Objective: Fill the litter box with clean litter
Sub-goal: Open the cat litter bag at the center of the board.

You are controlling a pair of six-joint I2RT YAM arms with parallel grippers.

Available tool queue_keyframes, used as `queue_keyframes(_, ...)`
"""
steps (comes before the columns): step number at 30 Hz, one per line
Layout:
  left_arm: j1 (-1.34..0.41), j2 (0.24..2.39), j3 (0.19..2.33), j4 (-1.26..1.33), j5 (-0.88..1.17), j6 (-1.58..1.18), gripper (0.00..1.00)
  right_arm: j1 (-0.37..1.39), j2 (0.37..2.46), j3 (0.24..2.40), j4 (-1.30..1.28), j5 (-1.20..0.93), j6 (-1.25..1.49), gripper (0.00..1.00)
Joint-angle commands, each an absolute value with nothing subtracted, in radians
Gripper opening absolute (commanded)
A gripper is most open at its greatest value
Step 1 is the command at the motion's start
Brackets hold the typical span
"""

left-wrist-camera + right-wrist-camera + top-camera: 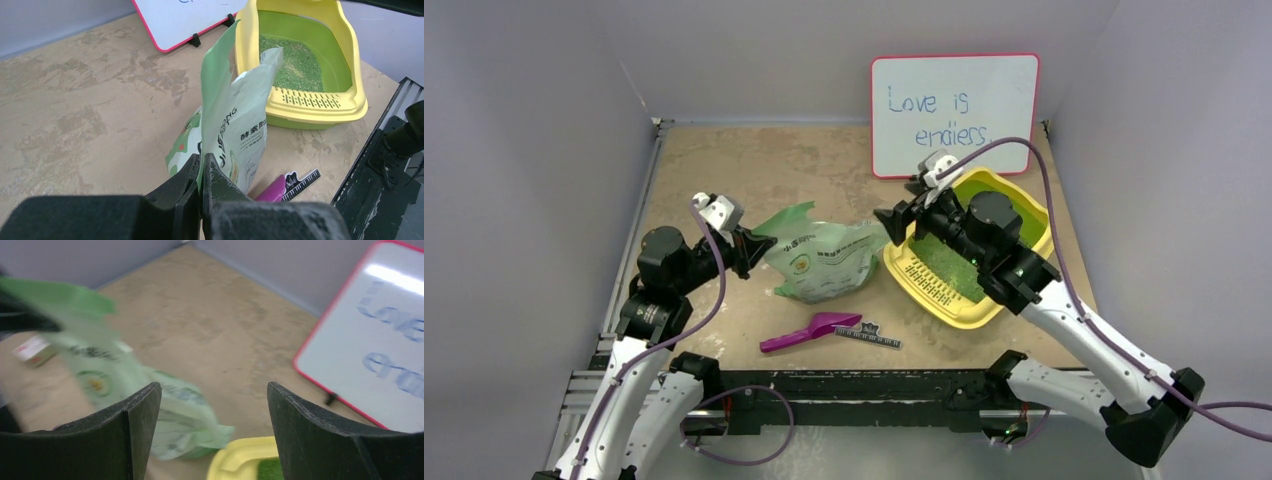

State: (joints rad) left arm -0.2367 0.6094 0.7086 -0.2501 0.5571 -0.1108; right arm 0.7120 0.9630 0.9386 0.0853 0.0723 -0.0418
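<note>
The yellow litter box [969, 308] sits at the right of the table with green clean litter [947, 262] spread inside; both also show in the left wrist view, litter box [320, 102] and litter [295, 65]. A pale green printed bag [829, 260] lies between the arms, its right end by the box's left rim. My left gripper [202, 160] is shut on the bag's [240, 130] left edge. My right gripper [214, 385] hangs open over the box's left corner [240, 455], nothing between its fingers, with the blurred bag [115, 375] just beyond.
A red-framed whiteboard [954, 112] leans on the back wall behind the box. A magenta scoop [809, 330] and a black ruler-like strip [869, 333] lie near the front edge. Grey walls close in three sides.
</note>
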Motion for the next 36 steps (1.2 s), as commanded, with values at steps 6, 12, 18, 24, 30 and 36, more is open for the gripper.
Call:
queue_keyframes(6, -0.233, 0.596, 0.746, -0.147, 0.586, -0.097, 0.00, 0.708, 1.218, 1.241, -0.283, -0.584, 0.028, 0.71)
queue_keyframes(12, -0.233, 0.591, 0.746, -0.153, 0.590, -0.101, 0.00, 0.708, 1.357, 1.331, -0.308, -0.704, 0.020, 0.64)
queue_keyframes(18, -0.233, 0.594, 0.755, -0.160, 0.588, -0.095, 0.00, 0.709, 1.363, 1.329, -0.297, -0.772, 0.027, 0.57)
queue_keyframes(24, -0.233, 0.607, 0.757, -0.150, 0.596, -0.102, 0.00, 0.709, 1.407, 1.370, -0.381, -0.792, -0.033, 0.55)
queue_keyframes(30, -0.234, 0.603, 0.758, -0.155, 0.608, -0.105, 0.00, 0.713, 1.470, 1.407, -0.436, -0.612, -0.066, 0.56)
queue_keyframes(36, -0.233, 0.597, 0.757, -0.178, 0.608, -0.096, 0.00, 0.734, 1.503, 1.436, -0.474, -0.603, -0.082, 0.56)
